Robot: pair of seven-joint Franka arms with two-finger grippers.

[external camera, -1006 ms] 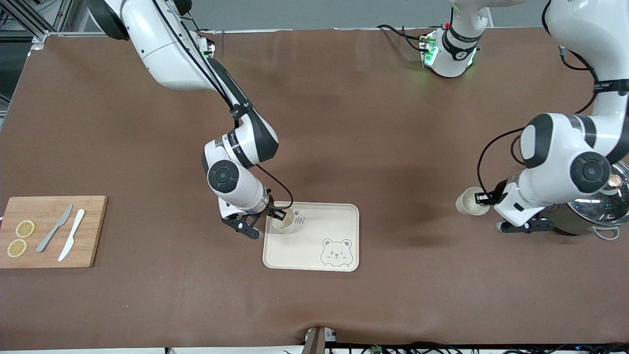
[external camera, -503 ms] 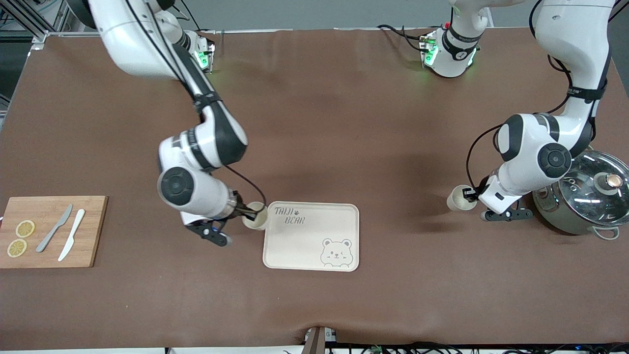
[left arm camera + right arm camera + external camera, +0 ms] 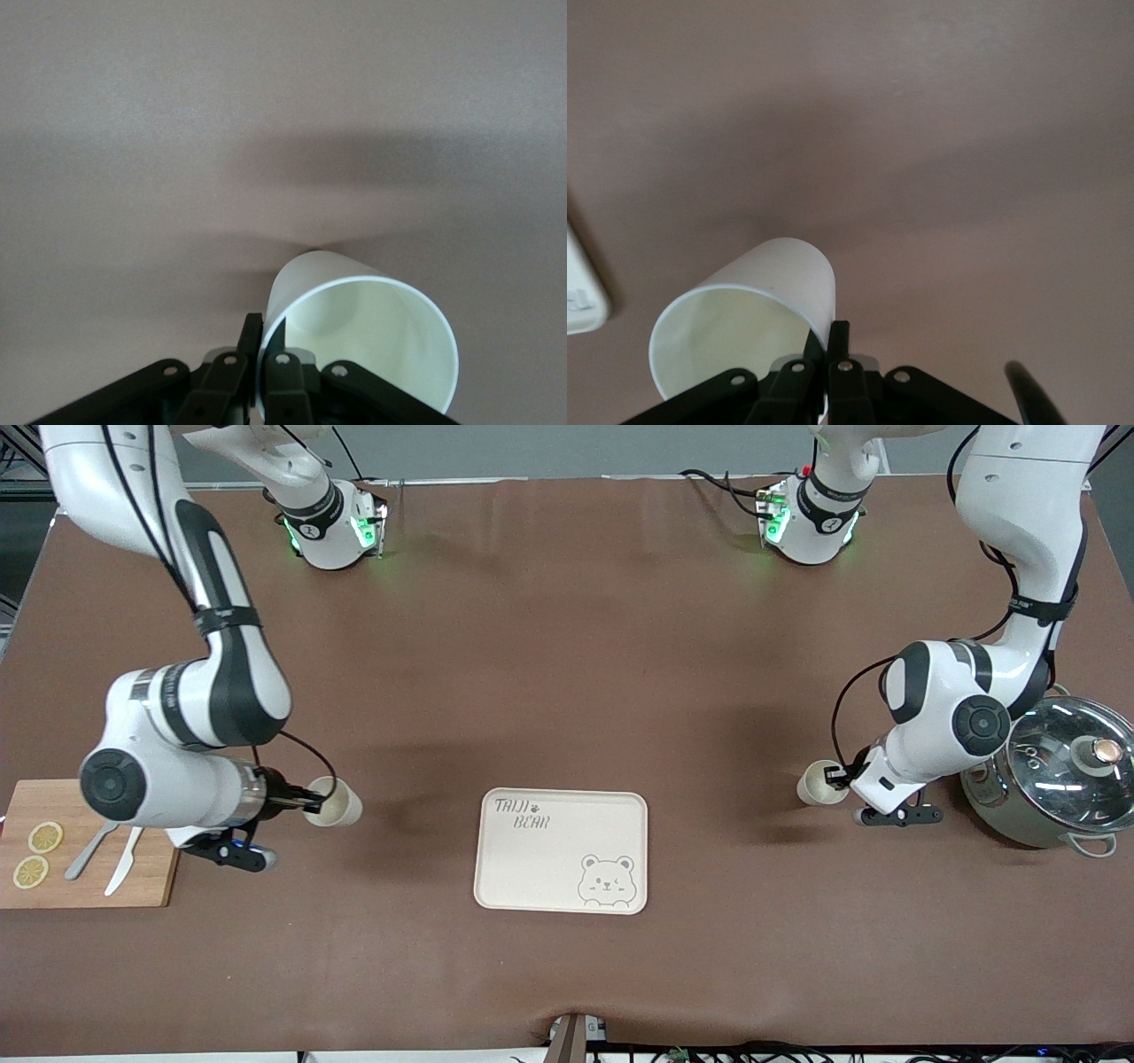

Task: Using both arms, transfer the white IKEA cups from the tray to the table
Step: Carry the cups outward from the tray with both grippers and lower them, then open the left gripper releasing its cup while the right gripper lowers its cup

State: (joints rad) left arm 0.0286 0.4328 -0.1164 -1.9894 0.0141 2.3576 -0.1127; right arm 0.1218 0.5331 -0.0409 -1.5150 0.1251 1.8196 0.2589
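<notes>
Two small cream-white cups are each held by one arm. My right gripper (image 3: pixel 310 804) is shut on the wall of one white cup (image 3: pixel 337 803), which hangs tilted over the brown table between the cutting board and the bear tray. In the right wrist view one finger is inside that cup (image 3: pixel 744 323) and one outside, at my right gripper (image 3: pixel 833 341). My left gripper (image 3: pixel 834 777) is shut on the rim of the other white cup (image 3: pixel 815 787), upright at the table top between the tray and the pot. That cup (image 3: pixel 363 332) and my left gripper (image 3: pixel 266 341) show in the left wrist view.
A cream tray with a bear drawing (image 3: pixel 549 868) lies mid-table with nothing on it. A wooden cutting board (image 3: pixel 142 886) with lemon slices (image 3: pixel 44 837) and two knives sits at the right arm's end. A steel pot with a glass lid (image 3: pixel 1054 779) stands at the left arm's end.
My right gripper carried its cup off the tray's corner and away toward the cutting board. My left gripper moved a little with its cup, away from the pot.
</notes>
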